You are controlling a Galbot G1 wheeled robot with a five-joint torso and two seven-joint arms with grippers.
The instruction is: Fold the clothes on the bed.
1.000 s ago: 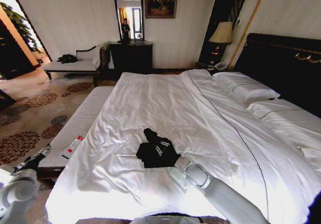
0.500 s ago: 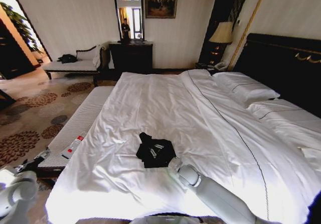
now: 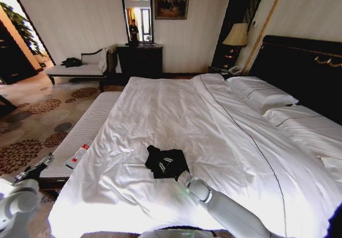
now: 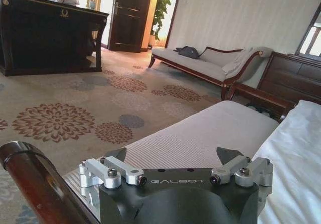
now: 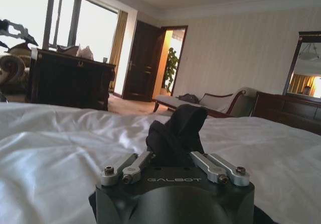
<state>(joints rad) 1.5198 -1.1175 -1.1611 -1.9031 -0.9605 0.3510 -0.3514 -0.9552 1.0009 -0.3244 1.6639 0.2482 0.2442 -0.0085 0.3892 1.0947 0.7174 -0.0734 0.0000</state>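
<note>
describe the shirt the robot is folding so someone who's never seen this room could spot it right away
Start at the big bed with white sheets and a dark headboard. On its near half, under the right claw, sits a small partly folded black T-shirt. It is the sole dark thing on the white bedding; the other dark heap lies far off on the couch by the wall.

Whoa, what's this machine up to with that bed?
It's a two-armed robot working on a black T-shirt that lies partly folded on the white bed. The right arm reaches over the sheets and its tool grips the far left part of the shirt, lifting a bit of the fabric. The left tool waits open beside the bench at the foot of the bed. The shirt is partly folded, not yet finished.
</note>
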